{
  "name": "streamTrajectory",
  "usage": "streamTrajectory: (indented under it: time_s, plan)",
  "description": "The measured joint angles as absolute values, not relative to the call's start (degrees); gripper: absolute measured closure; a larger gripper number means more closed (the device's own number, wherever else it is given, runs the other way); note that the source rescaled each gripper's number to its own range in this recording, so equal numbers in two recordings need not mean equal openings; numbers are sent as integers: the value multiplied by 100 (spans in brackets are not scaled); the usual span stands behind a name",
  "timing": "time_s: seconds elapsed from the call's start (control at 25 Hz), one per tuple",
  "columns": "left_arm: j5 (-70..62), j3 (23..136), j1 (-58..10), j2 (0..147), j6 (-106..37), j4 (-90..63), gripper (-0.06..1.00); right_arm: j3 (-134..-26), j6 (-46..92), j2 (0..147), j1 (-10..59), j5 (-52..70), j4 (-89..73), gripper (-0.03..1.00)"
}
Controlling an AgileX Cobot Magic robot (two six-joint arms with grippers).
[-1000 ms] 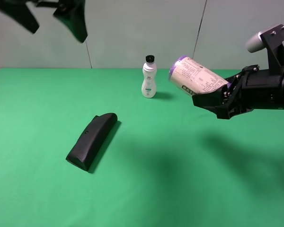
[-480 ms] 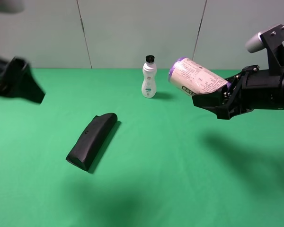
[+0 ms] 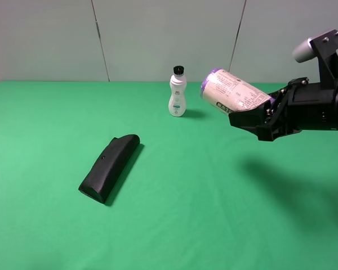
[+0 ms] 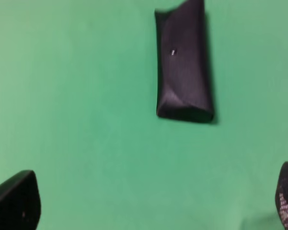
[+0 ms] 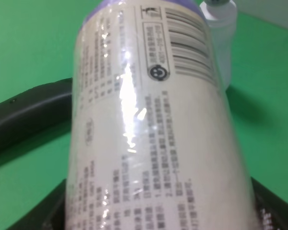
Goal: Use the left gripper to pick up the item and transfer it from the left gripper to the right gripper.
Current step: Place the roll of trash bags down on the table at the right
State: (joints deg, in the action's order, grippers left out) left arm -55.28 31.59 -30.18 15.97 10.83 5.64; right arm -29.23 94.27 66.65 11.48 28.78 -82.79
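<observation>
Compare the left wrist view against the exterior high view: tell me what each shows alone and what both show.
Only the left wrist view shows the left gripper, its fingers spread wide with nothing between them. Only the exterior high view shows the item, held tilted above the table by the right gripper, and the white bottle standing upright at the back. Both show the long black case lying on the green table.

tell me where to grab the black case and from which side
Grip the case at mid-length, across its narrow width, coming straight down from above. It lies flat and is long and slim, so its width looks easy to span, its length not.
</observation>
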Motion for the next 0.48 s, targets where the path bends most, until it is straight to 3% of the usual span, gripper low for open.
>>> streamTrajectory:
  time_s: [0.24,0.48]
  plan:
    - [-6010,2859,-3018,115,815,557,-2,-2923,9376,6665,1148,2878,-8279,96]
    - [-6121,2758,-3018,-18,788,538,-2,-2923,9235,6665,1148,2867,-8279,96]
